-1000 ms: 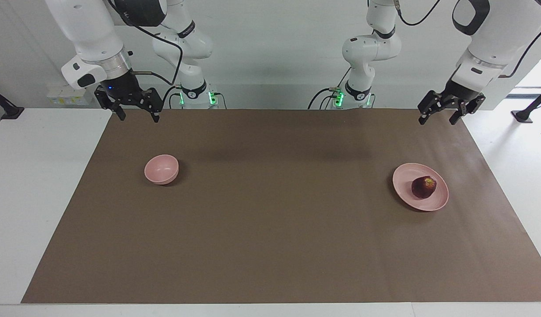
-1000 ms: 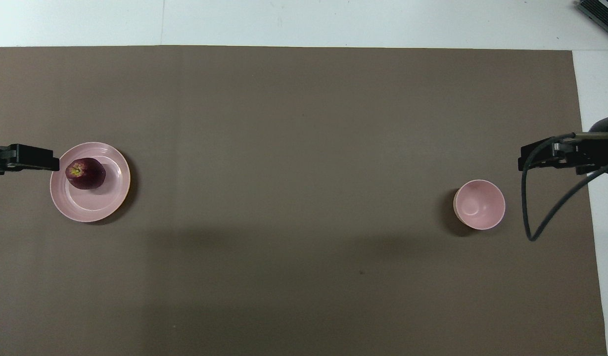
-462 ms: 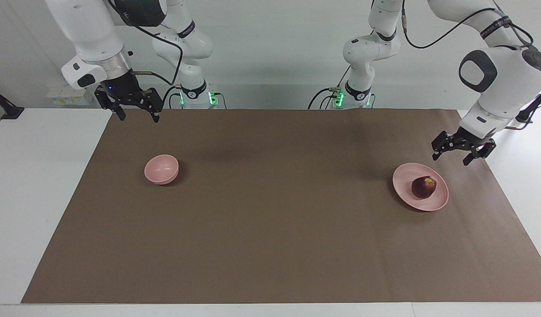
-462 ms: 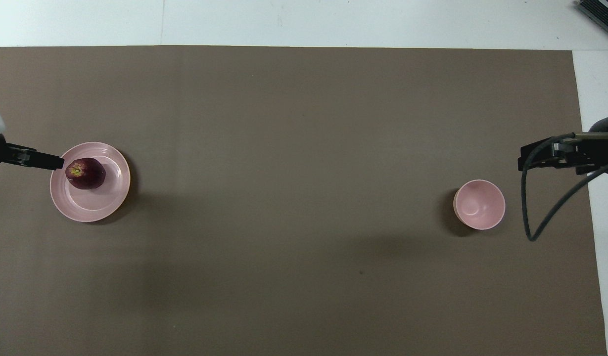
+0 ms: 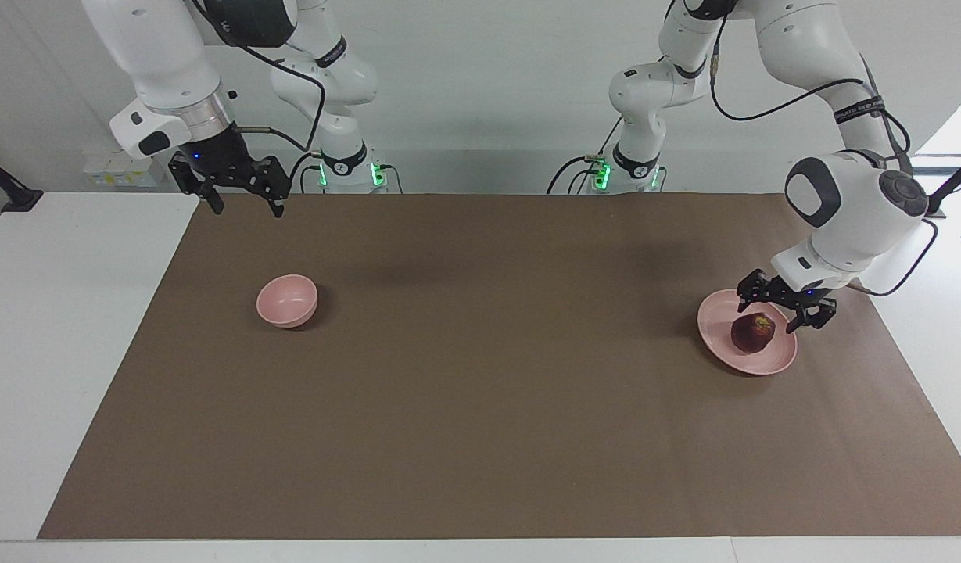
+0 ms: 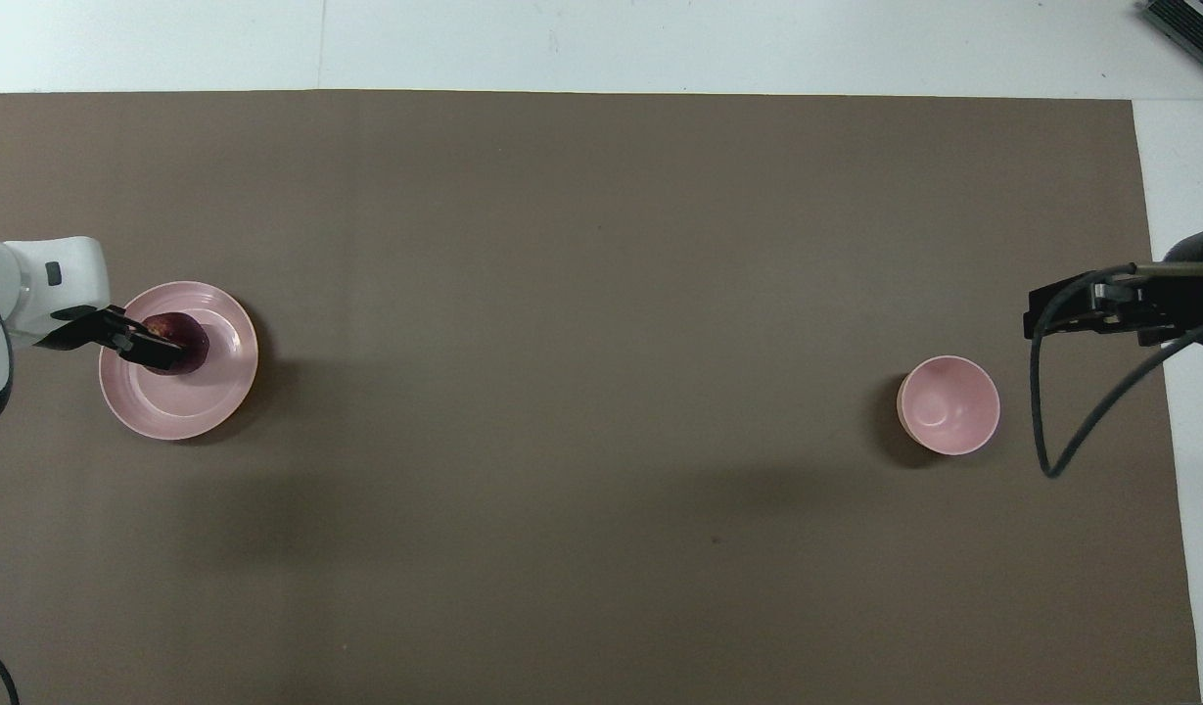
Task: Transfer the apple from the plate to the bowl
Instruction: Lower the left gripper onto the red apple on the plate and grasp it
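Note:
The dark red apple [image 5: 754, 334] lies on the pale pink plate [image 5: 717, 328] toward the left arm's end of the table. My left gripper [image 5: 772, 310] is open and hangs low over the apple, one finger to each side of its top. In the overhead view the left gripper [image 6: 139, 342] covers part of the apple [image 6: 194, 346] on the plate [image 6: 185, 406]. The small pink bowl [image 5: 287, 300] stands empty toward the right arm's end and also shows in the overhead view [image 6: 948, 404]. My right gripper [image 5: 243, 205] is open and waits raised over the mat's corner by the robots.
A brown mat [image 5: 480, 391] covers the table, with white table surface [image 5: 66, 328] at both ends. A black cable [image 6: 1051, 431] hangs from the right arm beside the bowl.
My left arm has swung down from high up near the plate to just over the apple on the plate. The right arm, the bowl and the apple have not moved.

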Available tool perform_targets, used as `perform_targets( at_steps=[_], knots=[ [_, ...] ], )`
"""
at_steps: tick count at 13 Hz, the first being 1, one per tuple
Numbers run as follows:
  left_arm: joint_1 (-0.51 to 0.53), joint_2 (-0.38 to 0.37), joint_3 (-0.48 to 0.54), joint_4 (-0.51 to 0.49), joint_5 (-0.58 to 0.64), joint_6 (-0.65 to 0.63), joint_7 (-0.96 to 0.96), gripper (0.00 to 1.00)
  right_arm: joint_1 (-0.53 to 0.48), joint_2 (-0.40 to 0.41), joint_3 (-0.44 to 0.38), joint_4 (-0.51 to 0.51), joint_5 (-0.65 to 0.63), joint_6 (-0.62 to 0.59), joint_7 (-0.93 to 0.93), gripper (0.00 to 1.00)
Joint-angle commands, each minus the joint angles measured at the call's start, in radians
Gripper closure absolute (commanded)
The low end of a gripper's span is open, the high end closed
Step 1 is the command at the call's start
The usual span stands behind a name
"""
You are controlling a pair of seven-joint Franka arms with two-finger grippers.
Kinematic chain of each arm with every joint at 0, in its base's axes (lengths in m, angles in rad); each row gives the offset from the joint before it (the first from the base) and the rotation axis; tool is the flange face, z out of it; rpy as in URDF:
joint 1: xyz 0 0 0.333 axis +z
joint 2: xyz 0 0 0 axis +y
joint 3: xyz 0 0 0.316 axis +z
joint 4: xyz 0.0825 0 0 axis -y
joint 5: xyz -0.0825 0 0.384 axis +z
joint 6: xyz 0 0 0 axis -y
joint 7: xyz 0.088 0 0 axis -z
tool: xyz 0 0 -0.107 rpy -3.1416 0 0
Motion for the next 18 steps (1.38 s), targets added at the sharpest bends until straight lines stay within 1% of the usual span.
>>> perform_targets(
  at_steps=[1,4,8,10,13,17,18],
  knots=[
    [-0.002,-0.013,0.002,-0.038,-0.007,0.038,0.045,0.00,-0.012,-0.014,0.005,-0.019,0.017,0.006,-0.031,0.00],
    [-0.002,0.001,0.002,-0.076,-0.007,0.132,0.081,0.00,-0.012,-0.013,0.005,-0.019,0.017,0.009,-0.029,0.00],
    [0.001,0.007,0.002,-0.084,-0.007,0.158,0.110,0.00,-0.013,-0.013,0.004,-0.019,0.017,0.006,-0.029,0.00],
    [-0.002,0.015,0.002,-0.107,-0.007,0.191,0.108,0.00,-0.013,-0.013,0.002,-0.019,0.017,0.010,-0.028,0.00],
    [-0.002,0.013,0.003,-0.129,-0.007,0.199,0.105,0.00,-0.009,-0.016,0.004,-0.024,0.014,0.017,-0.035,0.00],
    [-0.005,0.013,0.003,-0.141,-0.007,0.204,0.105,0.00,-0.001,-0.042,0.005,-0.070,0.016,0.025,-0.041,0.00],
    [-0.005,0.015,0.003,-0.141,-0.004,0.208,0.107,0.21,0.002,-0.050,0.005,-0.085,0.016,0.051,-0.043,0.00]
  ],
)
